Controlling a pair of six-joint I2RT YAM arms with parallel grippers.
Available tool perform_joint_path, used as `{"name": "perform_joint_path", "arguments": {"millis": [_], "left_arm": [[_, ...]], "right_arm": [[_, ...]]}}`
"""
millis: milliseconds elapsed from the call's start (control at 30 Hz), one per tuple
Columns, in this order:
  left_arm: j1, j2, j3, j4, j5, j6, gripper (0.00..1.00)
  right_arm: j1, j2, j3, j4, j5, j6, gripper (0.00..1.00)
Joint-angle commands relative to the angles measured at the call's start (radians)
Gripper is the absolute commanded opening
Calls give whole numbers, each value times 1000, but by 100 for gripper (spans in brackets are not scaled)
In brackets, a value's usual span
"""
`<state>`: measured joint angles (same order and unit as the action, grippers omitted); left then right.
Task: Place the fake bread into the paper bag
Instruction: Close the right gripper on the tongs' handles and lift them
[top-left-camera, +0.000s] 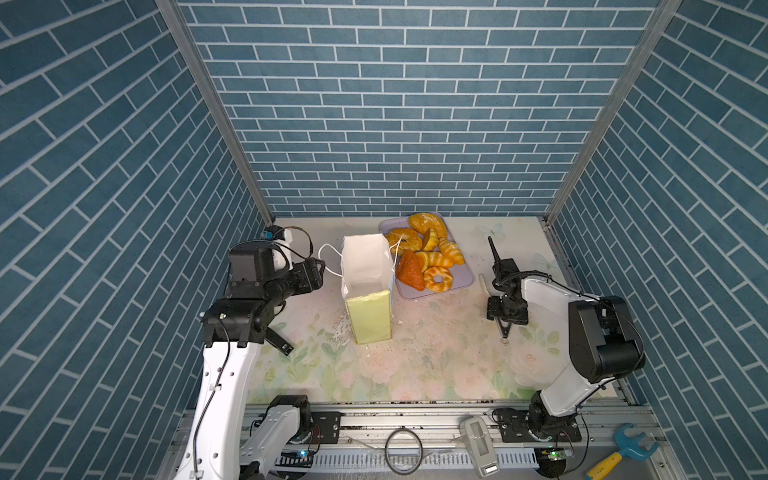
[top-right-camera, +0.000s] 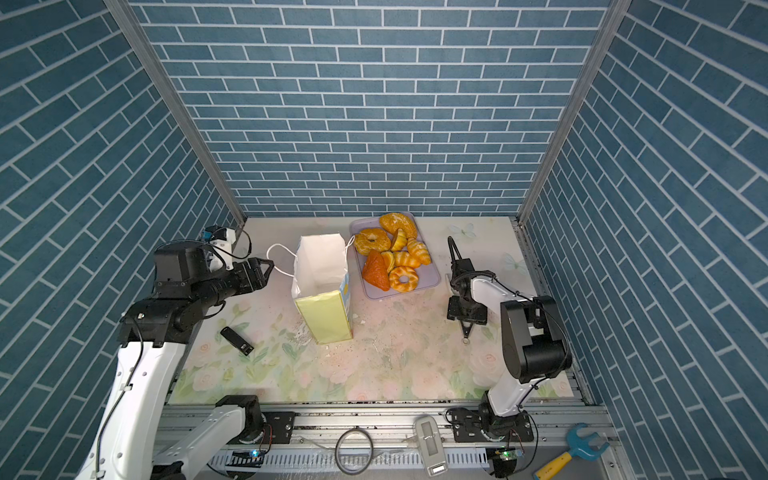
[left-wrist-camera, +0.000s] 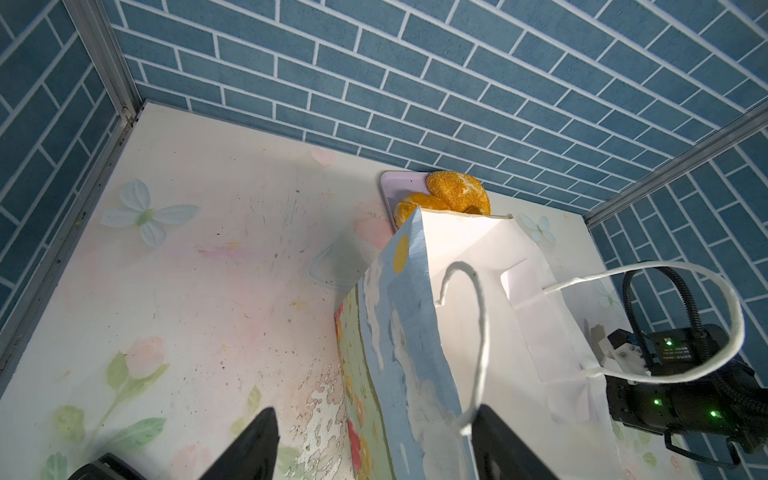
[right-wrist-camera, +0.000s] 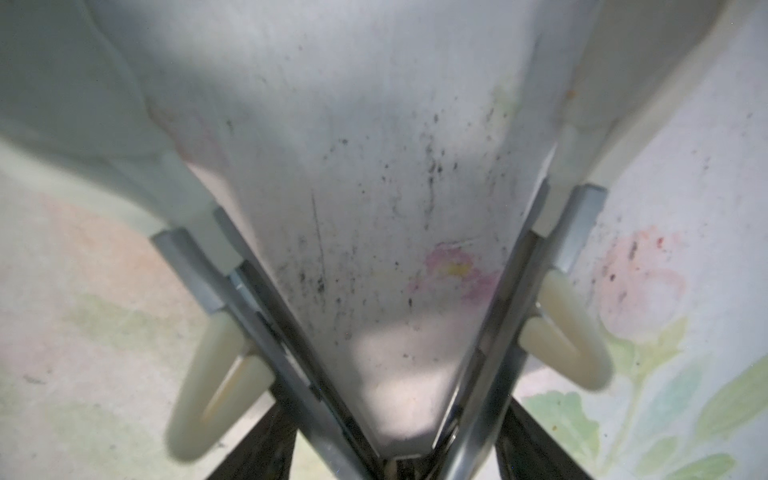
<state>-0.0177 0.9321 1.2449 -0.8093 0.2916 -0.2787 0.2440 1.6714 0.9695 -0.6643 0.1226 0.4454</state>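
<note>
fake bread (top-left-camera: 432, 257): heaped on tray (top-left-camera: 463, 279), 2 o'clock of upright paper bag (top-left-camera: 370, 320); bag hides most in left wrist view.
left fingers (left-wrist-camera: 249, 444): released, spread.
right fingers (right-wrist-camera: 266, 453): grasping tongs (right-wrist-camera: 291, 357), blurred.

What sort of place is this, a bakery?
Probably a robot test booth, not a bakery: printed brick walls on aluminium posts, left robot arm and right robot arm bolted to a rail, glossy toy pastries on a tray.
</note>
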Motion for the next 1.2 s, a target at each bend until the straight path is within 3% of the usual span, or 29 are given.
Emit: {"name": "perform_joint_path", "arguments": {"millis": [0,300,600,1167], "left_arm": [[4,-16,18,-14,6,-4,75],[4,-20,22,-21,7,-5,75],[4,-20,21,-25,14,-13,75],[4,-24,33,-37,21,-43,75]], "right_arm": [[2,4,-31,7,-16,38,74],[-3,-33,-61,72,-90,64,73],[-6,-75,-49,13,24,41,77],[-14,2,-33,82,-44,13,77]]}}
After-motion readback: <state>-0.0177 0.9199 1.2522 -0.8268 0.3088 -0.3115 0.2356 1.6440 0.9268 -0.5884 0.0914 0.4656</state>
